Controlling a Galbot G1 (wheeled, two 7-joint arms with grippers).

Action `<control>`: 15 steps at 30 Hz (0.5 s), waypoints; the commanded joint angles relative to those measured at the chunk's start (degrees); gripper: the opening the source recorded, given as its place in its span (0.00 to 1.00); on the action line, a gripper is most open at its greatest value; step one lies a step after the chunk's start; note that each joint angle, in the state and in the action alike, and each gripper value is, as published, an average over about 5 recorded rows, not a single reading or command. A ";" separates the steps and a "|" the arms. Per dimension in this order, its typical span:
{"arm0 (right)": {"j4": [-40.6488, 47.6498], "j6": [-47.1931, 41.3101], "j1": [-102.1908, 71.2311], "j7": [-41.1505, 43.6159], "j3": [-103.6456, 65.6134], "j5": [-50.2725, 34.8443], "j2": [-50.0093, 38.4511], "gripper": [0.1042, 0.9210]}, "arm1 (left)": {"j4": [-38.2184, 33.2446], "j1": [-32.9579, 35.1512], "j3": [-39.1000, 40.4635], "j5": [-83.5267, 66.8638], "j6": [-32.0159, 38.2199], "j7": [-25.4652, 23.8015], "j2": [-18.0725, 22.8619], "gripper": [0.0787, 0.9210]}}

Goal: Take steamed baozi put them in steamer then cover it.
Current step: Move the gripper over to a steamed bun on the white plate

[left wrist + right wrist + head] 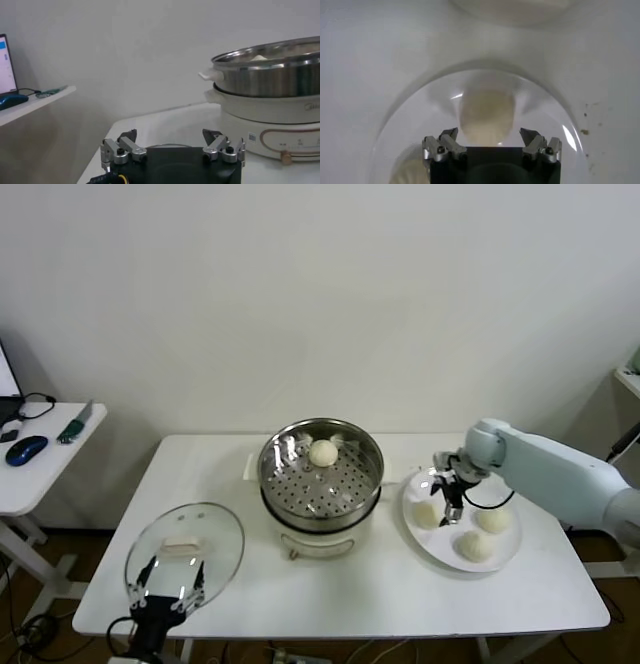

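Observation:
The steamer [320, 484] stands mid-table on its white pot base [318, 539], with one steamed baozi [323, 452] inside at the back. Three more baozi lie on a white plate [440, 552] to its right. My right gripper [447, 492] hovers open just over the leftmost one [427, 514]. The right wrist view shows that bun [486, 114] between and just beyond the spread fingers of the gripper [489, 135]. The cover [185, 549] lies flat at the table's front left. My left gripper [165, 594] hovers open above its near edge, empty in its wrist view [170, 137].
A side table [40, 474] at the far left carries a blue mouse [25, 449] and cables. The left wrist view shows the steamer [270, 67] a fair way off across bare white table [170, 122]. A wall stands close behind.

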State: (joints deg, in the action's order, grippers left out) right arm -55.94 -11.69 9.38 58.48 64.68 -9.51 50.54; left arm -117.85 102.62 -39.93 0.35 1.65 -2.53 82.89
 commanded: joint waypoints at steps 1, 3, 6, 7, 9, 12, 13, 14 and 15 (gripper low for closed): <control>3.65 0.80 -3.16 0.05 -3.03 1.92 3.06 0.88 | 0.19 -0.03 -0.03 0.21 0.01 0.04 0.00 0.88; 3.99 1.00 -3.11 0.40 -2.99 1.91 3.27 0.88 | 0.20 -0.07 -0.01 0.22 -0.01 0.04 0.02 0.88; 4.41 1.32 -2.96 1.03 -2.88 1.80 3.35 0.88 | 0.22 -0.15 0.04 0.24 -0.05 0.04 0.04 0.88; 4.48 1.37 -2.90 1.21 -2.79 1.74 3.34 0.88 | 0.24 -0.18 0.06 0.25 -0.06 0.04 0.04 0.88; 4.54 1.44 -2.82 1.52 -2.59 1.64 3.32 0.86 | 0.25 -0.23 0.08 0.27 -0.07 0.04 0.06 0.88; 4.59 1.41 -2.73 1.84 -2.44 1.27 3.34 0.82 | 0.24 -0.24 0.10 0.29 -0.09 0.06 0.06 0.88; 4.60 1.40 -2.67 1.90 -2.41 1.15 3.36 0.81 | 0.23 -0.24 0.09 0.30 -0.09 0.06 0.06 0.88; 4.60 1.41 -2.59 1.97 -2.36 1.07 3.37 0.79 | 0.22 -0.22 0.09 0.30 -0.09 0.07 0.06 0.88; 4.58 1.42 -2.49 2.01 -2.31 0.99 3.37 0.78 | 0.21 -0.20 0.09 0.30 -0.08 0.07 0.06 0.88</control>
State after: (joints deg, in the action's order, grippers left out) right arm -52.32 -10.67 7.43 59.84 62.84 -8.50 53.15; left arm -117.65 102.39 -39.86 0.59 1.61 -2.48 82.94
